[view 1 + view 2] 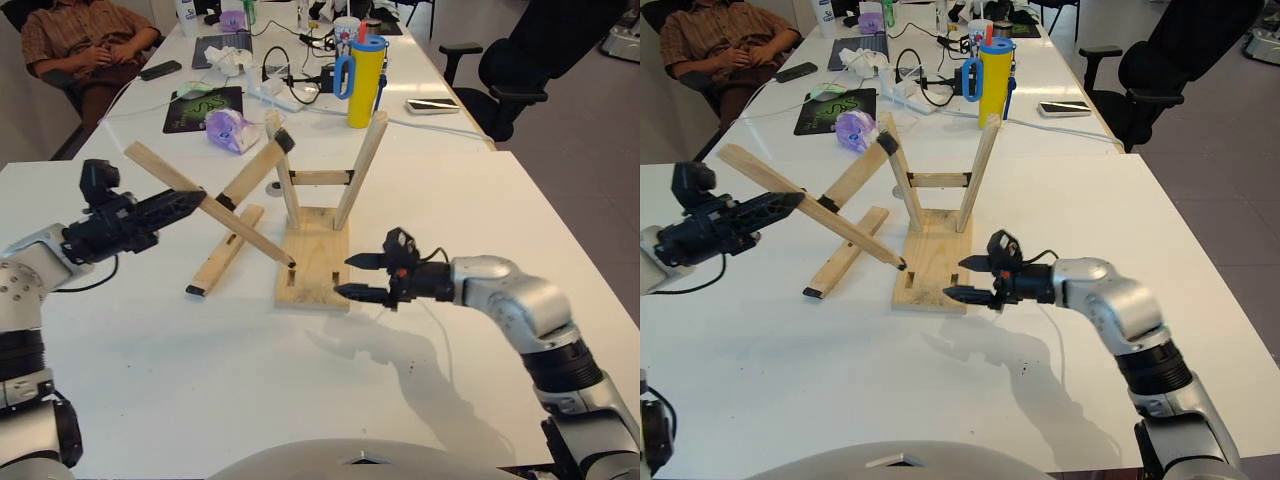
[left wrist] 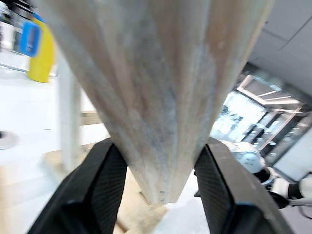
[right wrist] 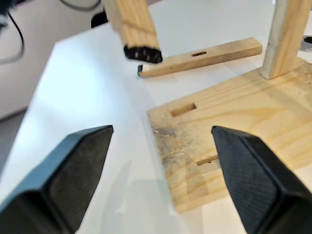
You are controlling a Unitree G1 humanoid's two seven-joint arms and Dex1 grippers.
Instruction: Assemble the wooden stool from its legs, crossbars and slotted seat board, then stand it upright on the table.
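The slotted seat board (image 1: 318,272) lies flat on the white table. Two legs (image 1: 361,168) stand in its far slots, joined by a crossbar (image 1: 320,177). My left gripper (image 1: 186,206) is shut on another leg (image 1: 246,232) that slants down to the right, its black-capped tip (image 3: 141,51) hovering just over the board's left edge near an empty slot (image 3: 183,108). A second wooden piece (image 1: 255,170) rises from this leg toward the back. A loose leg (image 1: 226,250) lies on the table to the left of the board. My right gripper (image 1: 358,277) is open at the board's near right corner.
Behind the stool parts stand a yellow bottle with a blue handle (image 1: 366,80), a purple bag (image 1: 230,130), a dark mouse pad (image 1: 205,108), a phone (image 1: 432,105) and cables. An office chair (image 1: 500,85) is off the far right edge. The table's front is bare.
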